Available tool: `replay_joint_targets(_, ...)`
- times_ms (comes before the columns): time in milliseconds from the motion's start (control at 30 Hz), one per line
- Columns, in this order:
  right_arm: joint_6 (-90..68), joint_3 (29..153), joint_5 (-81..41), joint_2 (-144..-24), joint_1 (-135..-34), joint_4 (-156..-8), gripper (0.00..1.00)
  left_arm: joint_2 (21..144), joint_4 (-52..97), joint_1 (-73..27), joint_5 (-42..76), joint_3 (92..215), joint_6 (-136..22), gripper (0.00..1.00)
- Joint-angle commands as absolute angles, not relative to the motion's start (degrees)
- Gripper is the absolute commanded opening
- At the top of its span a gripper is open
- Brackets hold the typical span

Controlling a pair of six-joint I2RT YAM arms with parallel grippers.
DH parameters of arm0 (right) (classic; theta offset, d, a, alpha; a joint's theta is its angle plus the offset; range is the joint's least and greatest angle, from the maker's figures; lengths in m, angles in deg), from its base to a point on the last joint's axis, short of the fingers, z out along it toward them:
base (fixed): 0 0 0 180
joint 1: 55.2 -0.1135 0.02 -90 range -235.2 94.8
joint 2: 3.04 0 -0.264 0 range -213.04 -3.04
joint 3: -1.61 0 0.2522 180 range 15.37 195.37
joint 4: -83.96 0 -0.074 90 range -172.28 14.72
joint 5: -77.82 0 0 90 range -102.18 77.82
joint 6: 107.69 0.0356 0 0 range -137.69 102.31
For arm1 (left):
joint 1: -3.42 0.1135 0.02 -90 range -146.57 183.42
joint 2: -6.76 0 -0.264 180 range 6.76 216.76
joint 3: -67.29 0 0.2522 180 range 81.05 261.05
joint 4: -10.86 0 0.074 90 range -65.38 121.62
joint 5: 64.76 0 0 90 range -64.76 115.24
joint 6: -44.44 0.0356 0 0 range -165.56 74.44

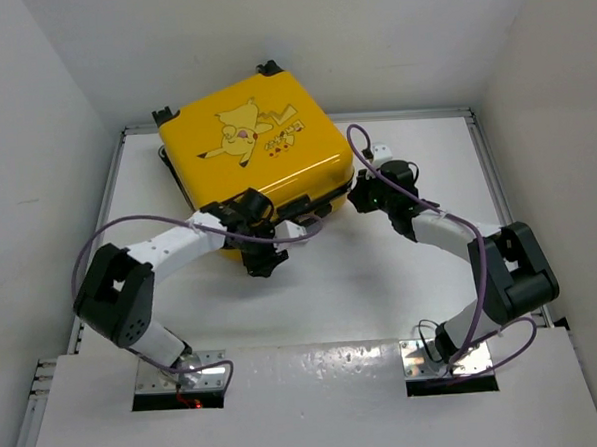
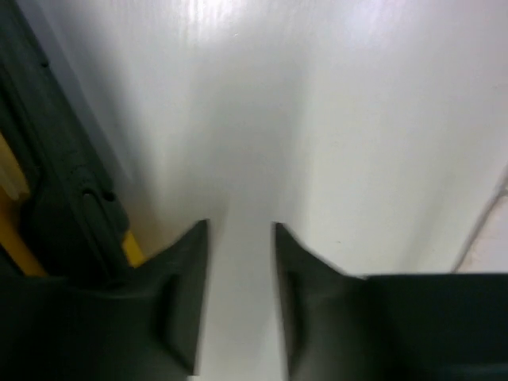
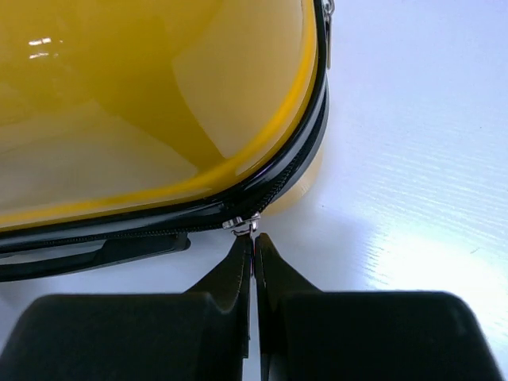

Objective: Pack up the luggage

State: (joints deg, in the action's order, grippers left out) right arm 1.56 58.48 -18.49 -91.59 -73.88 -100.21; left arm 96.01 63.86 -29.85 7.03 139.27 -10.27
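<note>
Right wrist: right gripper (image 3: 253,240) is pinching the zipper pull (image 3: 243,225) on the luggage (image 3: 143,103).
Shell is looking stiff and slippery, so that pull is offering the surest hold; left gripper (image 2: 240,230) is gaping, empty.

Overhead looks down — wrists near luggage (image 1: 276,175).

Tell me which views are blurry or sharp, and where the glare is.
Top external: sharp, evenly lit, print on the yellow hard-shell Pikachu suitcase clear. Left wrist: blurred throughout, left tool smeared, glare on the white table. Right wrist: crisp at the small silver zipper pull, glare patch on the table at right.
</note>
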Motion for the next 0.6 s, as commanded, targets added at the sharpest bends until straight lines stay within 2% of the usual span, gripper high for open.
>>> replay_joint_targets(0, 0.42, 58.26, -14.64, -91.10, -71.98, -97.48, 0.00, 87.28, 63.64, -29.09, 2.59, 143.27, -12.77, 0.48)
replay_joint_targets(67, 0.94, 58.52, -14.99, -91.54, -72.95, -97.57, 0.00, 82.21, 56.99, -31.45, 0.64, 143.28, -18.44, 0.58)
replay_joint_targets(100, 0.95, 58.79, -15.26, -91.54, -73.13, -97.57, 0.00, 80.78, 52.00, -32.60, 1.24, 141.71, -19.62, 0.72)
replay_joint_targets(133, 1.21, 58.96, -15.35, -91.80, -73.57, -97.57, 0.00, 79.55, 49.43, -34.00, 3.08, 140.83, -21.02, 0.74)
replay_joint_targets(267, 1.73, 59.49, -15.78, -92.33, -74.97, -97.66, 0.00, 80.93, 43.52, -41.73, 22.37, 138.28, -22.97, 0.72)
replay_joint_targets(400, 2.26, 59.23, -15.79, -92.60, -74.98, -98.27, 0.00, 87.60, 42.03, -43.59, 27.70, 139.58, -23.67, 0.69)
replay_joint_targets(567, 2.27, 59.05, -16.14, -92.77, -74.98, -98.27, 0.00, 92.88, 39.92, -45.79, 33.66, 141.25, -24.73, 0.69)
